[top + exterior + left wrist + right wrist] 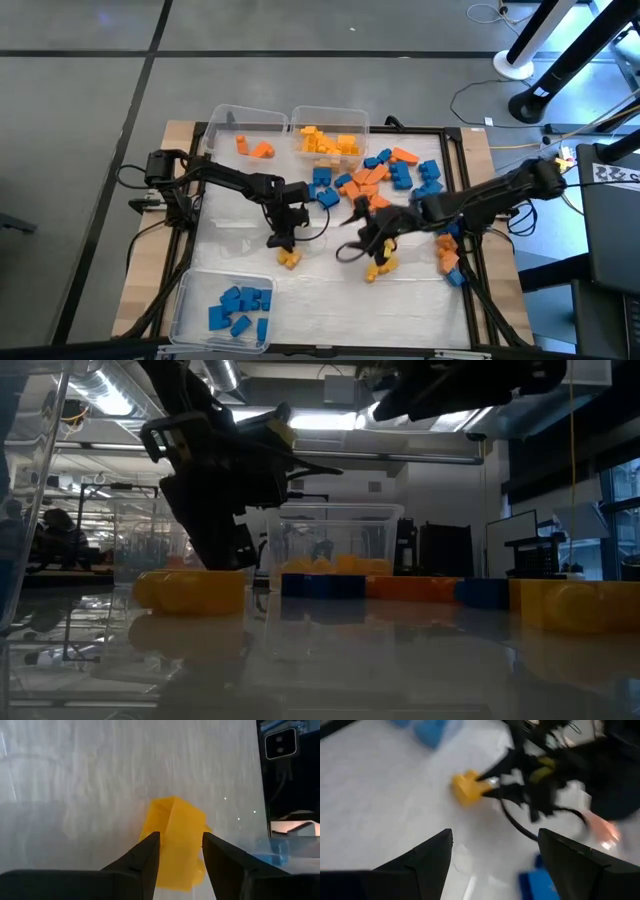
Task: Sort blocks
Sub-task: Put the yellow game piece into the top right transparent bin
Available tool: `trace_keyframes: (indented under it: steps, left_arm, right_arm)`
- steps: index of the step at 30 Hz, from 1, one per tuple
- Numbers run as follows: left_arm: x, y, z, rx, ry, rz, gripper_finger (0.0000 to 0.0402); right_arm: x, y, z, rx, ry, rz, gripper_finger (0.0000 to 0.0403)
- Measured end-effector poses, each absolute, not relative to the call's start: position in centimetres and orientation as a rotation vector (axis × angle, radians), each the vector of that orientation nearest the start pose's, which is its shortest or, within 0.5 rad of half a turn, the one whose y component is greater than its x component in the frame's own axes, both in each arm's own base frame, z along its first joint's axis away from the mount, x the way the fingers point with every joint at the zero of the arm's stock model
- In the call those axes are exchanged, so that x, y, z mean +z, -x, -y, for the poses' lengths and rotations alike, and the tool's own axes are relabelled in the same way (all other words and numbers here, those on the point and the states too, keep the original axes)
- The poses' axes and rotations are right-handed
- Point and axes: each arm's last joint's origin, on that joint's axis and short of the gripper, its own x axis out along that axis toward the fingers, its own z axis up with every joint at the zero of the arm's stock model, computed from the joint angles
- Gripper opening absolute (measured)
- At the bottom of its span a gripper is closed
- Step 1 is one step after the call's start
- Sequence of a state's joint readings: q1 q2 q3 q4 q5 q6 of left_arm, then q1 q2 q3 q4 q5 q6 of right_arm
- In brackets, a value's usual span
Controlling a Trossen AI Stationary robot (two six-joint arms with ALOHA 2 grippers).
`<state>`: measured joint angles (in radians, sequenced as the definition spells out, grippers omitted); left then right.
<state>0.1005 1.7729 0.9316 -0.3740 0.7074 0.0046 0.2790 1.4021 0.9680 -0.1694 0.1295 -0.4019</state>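
Note:
A yellow block (175, 837) lies on the white table top near the middle; it also shows in the high view (289, 259) and the low view (190, 590). My left gripper (283, 245) points down at it, fingers part open above it. My right gripper (495, 855) hovers open and empty over the table's middle (357, 243), to the right of the left one. Another yellow block (378, 268) lies on the table just near of it. Loose blue and orange blocks (385, 175) lie in a pile at the far middle. My left gripper holds nothing yet, its two fingers just above the yellow block. The fingers come from above, slanting down. The block rests with its underside on the table (190, 605).
A clear bin with orange blocks (245, 130) and one with yellow blocks (328, 135) stand at the far edge. A clear bin with blue blocks (225, 310) stands at the near left. More blue and orange blocks (448, 255) lie at the right edge.

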Motion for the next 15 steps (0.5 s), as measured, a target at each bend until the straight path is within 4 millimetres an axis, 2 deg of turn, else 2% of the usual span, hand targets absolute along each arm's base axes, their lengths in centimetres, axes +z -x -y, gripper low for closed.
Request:
trace_keyframes:
  steps: [5, 12, 15]
  left_arm:
    - [13.4, -30.9, -1.2, -0.556, 0.455, -1.156, 0.0139]
    - [13.4, -30.8, -1.1, -0.563, 0.448, -1.167, 0.0139]
    - [13.4, -30.8, -1.0, -0.568, 0.431, -1.167, 0.0139]
  right_arm:
    - [23.1, -31.6, -10.1, 0.297, 0.521, -0.527, 0.0292]
    - [18.0, -34.7, -11.3, 0.317, 0.507, -0.506, 0.0292]
    - [16.4, -35.7, -11.7, 0.330, 0.493, -0.465, 0.0292]
